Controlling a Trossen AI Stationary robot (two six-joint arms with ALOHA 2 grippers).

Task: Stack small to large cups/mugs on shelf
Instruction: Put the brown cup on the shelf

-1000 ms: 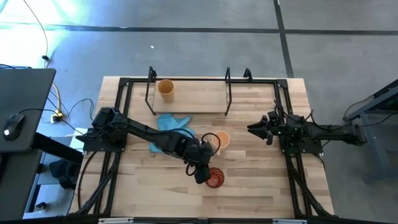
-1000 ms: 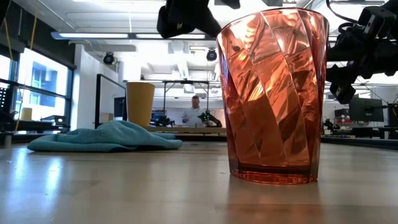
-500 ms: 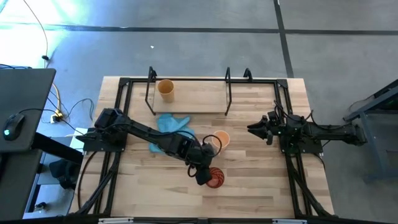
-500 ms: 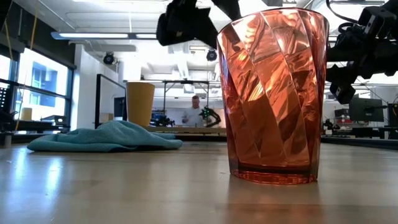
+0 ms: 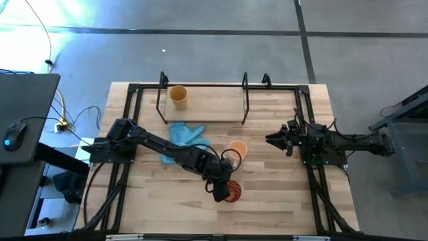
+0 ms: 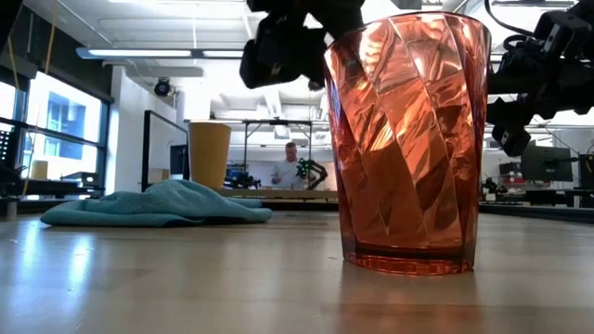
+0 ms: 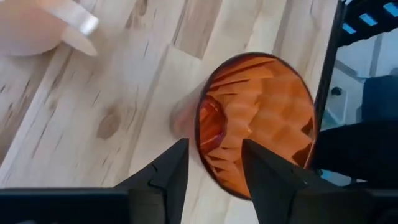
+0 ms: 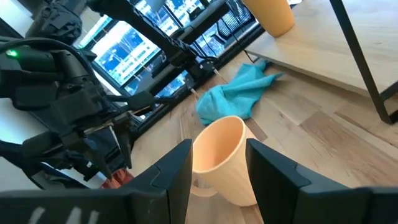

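The red ribbed cup (image 5: 232,191) stands upright on the table near its front edge, large in the low view (image 6: 408,139). My left gripper (image 7: 214,162) comes down on it open, one finger outside the cup's wall and one over its mouth (image 7: 261,124). The light orange mug (image 5: 238,148) stands upright just beyond it. The mustard-yellow cup (image 5: 178,96) stands on the shelf (image 5: 245,100) at the far left. My right gripper (image 5: 273,139) waits open at the table's right, facing the mug (image 8: 221,158).
A light blue cloth (image 5: 184,137) lies crumpled between the shelf and the left arm. Black arm-mount frames (image 5: 134,134) run along both sides of the table. A person (image 6: 292,162) sits far off in the room behind.
My left gripper has come down and a little toward the table's near edge, onto the red cup's rim. The cup has stayed where it was.
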